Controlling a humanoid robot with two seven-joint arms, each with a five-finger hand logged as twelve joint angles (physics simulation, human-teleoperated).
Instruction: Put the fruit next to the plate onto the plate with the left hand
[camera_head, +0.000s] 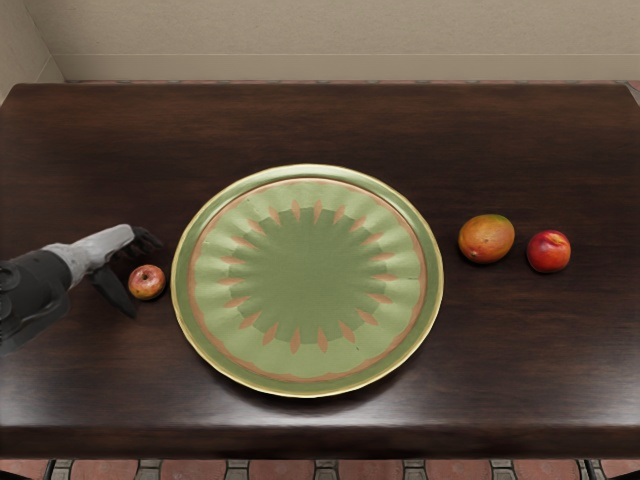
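Table (320, 420) dark wood | plate (307, 372) green, centred on it | apple (147, 282) on table just left of plate rim, not touching it | left hand (105, 255) at apple, fingers (145, 238) spread wide on either side of it, contact cannot be told | mango (486, 238) and red fruit (548, 251) right of plate.

Left robot hand (108, 258) low, near left edge, fingers spread.
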